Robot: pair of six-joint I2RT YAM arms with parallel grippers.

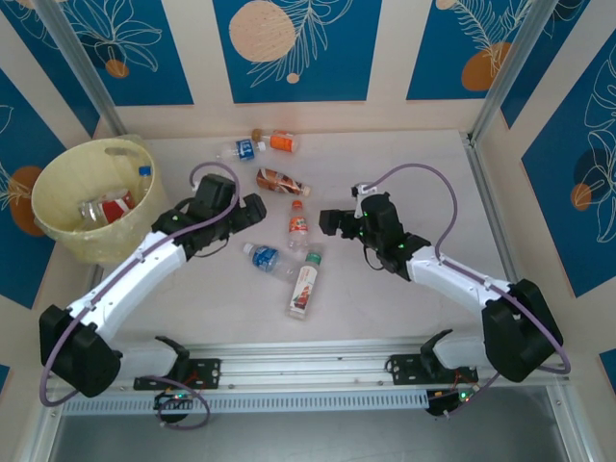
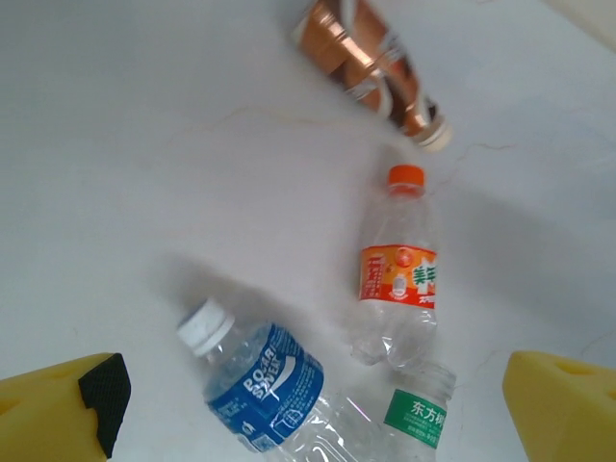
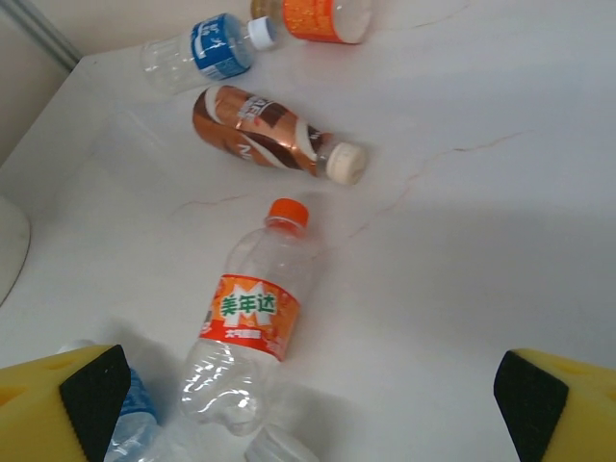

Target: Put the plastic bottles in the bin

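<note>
The pale-yellow bin (image 1: 85,243) stands at the far left with a couple of bottles (image 1: 108,206) in it. Several plastic bottles lie on the table: an orange-capped one (image 1: 298,224), a blue-labelled one (image 1: 264,258), a green-capped one (image 1: 304,285), a brown one (image 1: 282,181), and two by the back wall (image 1: 243,149) (image 1: 282,141). My left gripper (image 1: 252,208) (image 2: 318,414) hangs open over the blue-labelled bottle (image 2: 260,380). My right gripper (image 1: 332,223) (image 3: 308,395) is open to the right of the orange-capped bottle (image 3: 252,318). Neither holds anything.
Patterned walls and metal posts (image 1: 500,72) close in the table on three sides. In the left wrist view the orange-capped bottle (image 2: 397,274), a green-labelled bottle (image 2: 416,414) and the brown bottle (image 2: 371,63) lie close together.
</note>
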